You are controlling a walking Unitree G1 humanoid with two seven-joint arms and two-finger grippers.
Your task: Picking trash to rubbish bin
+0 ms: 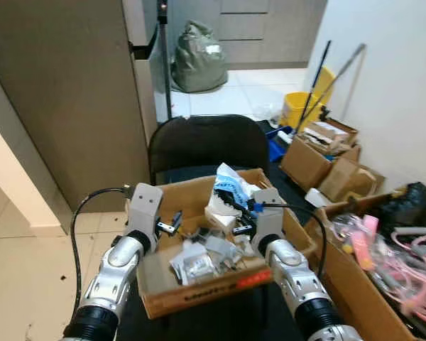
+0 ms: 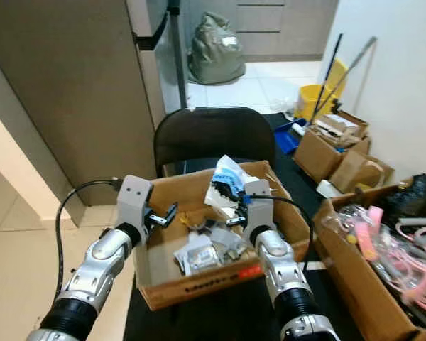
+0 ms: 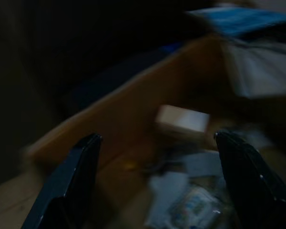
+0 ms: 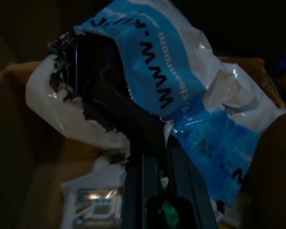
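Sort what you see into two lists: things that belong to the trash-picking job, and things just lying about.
Job:
right gripper, shut on the blue-and-white plastic bag
left gripper, open
cardboard box of trash

Lying about:
black chair
yellow mop bucket
green sack

Left wrist view is dark and smeared, so the small pale box (image 3: 182, 120) and scraps in the brown cardboard box (image 3: 133, 100) stay unreadable. The black chair's (image 1: 207, 142) seat is hidden under that box. The right end effector (image 4: 155, 143) fingertips are buried in the torn blue-and-white plastic bag (image 4: 181, 90), lettering partly creased away.
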